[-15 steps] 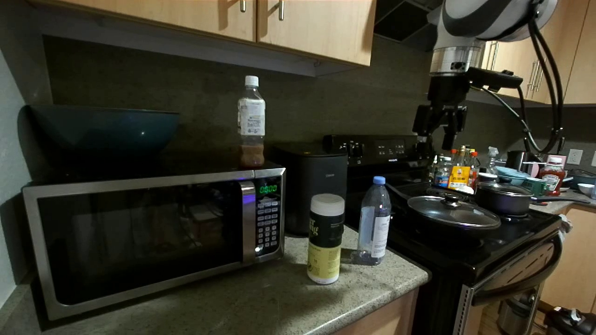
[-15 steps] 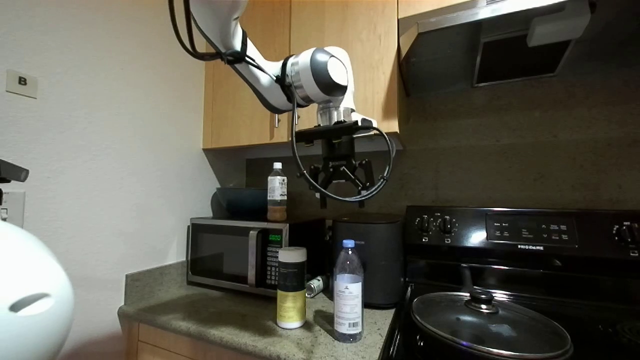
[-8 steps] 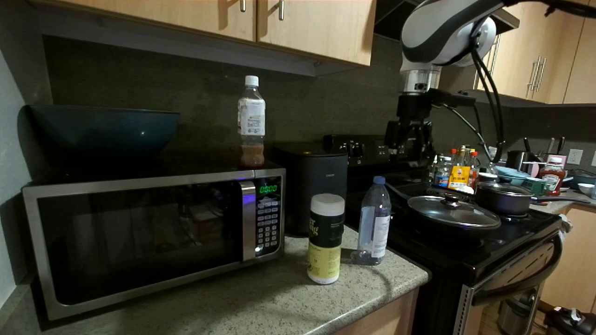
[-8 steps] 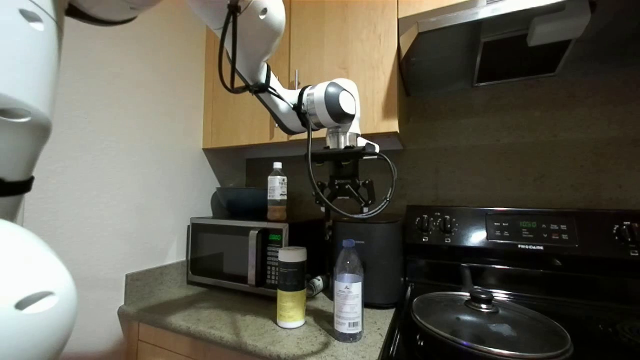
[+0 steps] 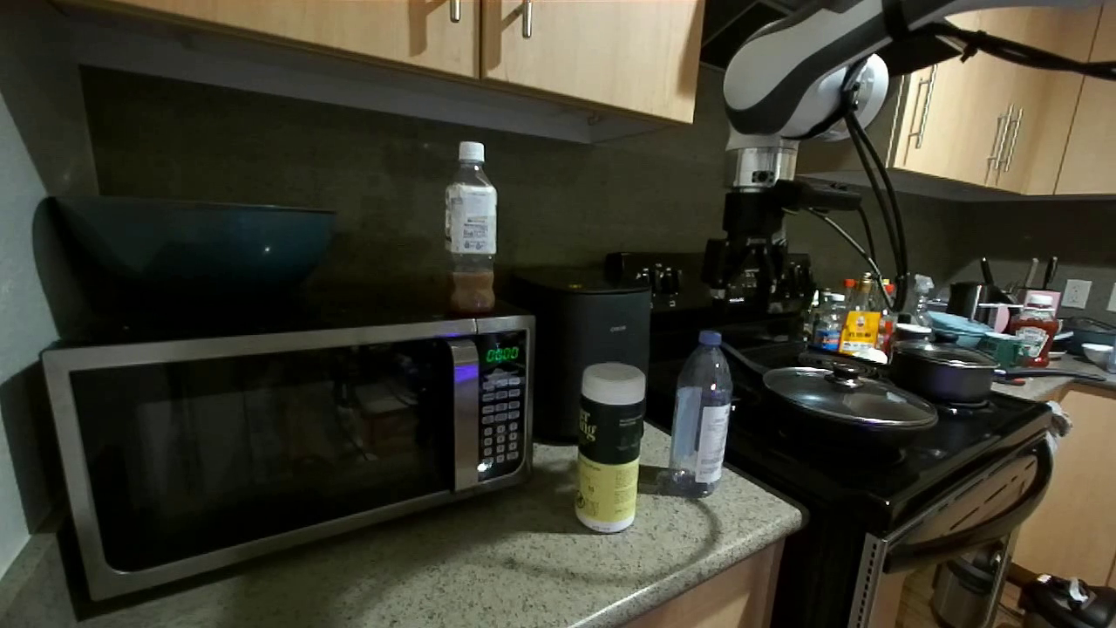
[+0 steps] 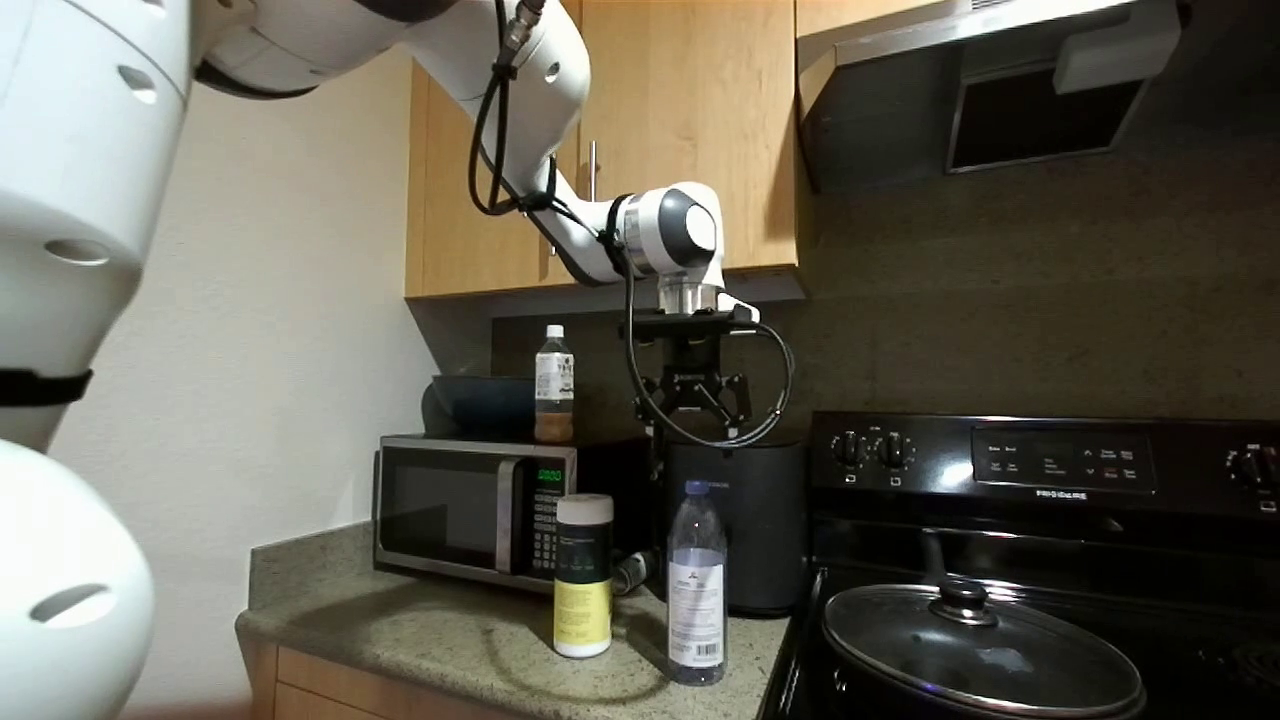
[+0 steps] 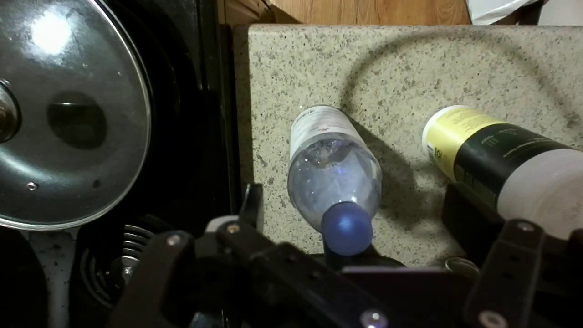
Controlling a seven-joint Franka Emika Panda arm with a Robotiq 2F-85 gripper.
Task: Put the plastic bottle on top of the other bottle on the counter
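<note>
The plastic bottle, clear with a blue cap and pale label, stands upright on the counter (image 5: 488,563) in both exterior views (image 5: 700,419) (image 6: 697,610). It also shows in the wrist view (image 7: 334,177). The other bottle, black and yellow with a wide whitish lid, stands beside it, apart, in both exterior views (image 5: 609,453) (image 6: 583,570) and the wrist view (image 7: 505,150). My gripper (image 5: 741,288) is open and empty, above the plastic bottle's cap and apart from it (image 6: 695,450). In the wrist view the cap appears between the spread fingers (image 7: 360,216).
A microwave (image 5: 288,436) carries a bottle of brown liquid (image 5: 472,227) and a blue bowl (image 5: 200,244). A black appliance (image 6: 738,530) stands behind the bottles. A can (image 6: 632,572) lies behind them. A stove with a lidded pan (image 6: 980,650) adjoins the counter. Cabinets (image 6: 690,130) hang above.
My gripper has moved down and closer to the plastic bottle, leftward in an exterior view. Its fingers stay open. Both bottles have not moved.
</note>
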